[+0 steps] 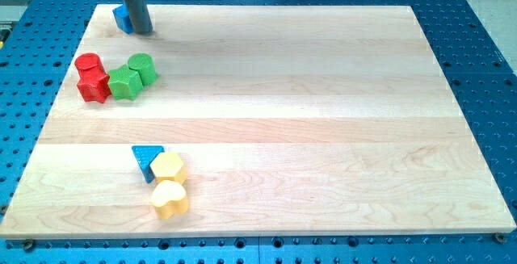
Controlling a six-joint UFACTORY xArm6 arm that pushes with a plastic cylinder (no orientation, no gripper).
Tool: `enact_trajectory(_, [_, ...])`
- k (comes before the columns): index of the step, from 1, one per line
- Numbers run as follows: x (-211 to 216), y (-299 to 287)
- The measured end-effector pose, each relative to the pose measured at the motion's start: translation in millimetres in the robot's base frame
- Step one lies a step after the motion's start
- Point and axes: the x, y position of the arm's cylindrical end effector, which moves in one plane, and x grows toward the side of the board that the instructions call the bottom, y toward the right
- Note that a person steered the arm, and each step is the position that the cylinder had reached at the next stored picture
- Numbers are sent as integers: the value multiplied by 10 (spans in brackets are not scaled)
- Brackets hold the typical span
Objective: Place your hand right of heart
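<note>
A yellow heart block [170,200] lies near the board's bottom edge, left of centre. A yellow hexagon block [168,168] touches it just above. A blue triangle block [146,159] sits against the hexagon's left. My tip [142,31] is at the view's top left, far above the heart, touching the right side of a blue block [122,18] that the rod partly hides.
A red cylinder block [88,64] and a red star block [94,86] sit at the left, beside a green star block [123,83] and a green cylinder block [141,68]. The wooden board [323,119] lies on a blue perforated table [485,22].
</note>
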Motion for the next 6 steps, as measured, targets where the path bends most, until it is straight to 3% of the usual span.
enact_trajectory(1, [51,195])
enact_trajectory(2, [319,-74])
enact_trajectory(4, [951,1123])
enact_trajectory(5, [1929,1725])
enact_trajectory(6, [2860,1813])
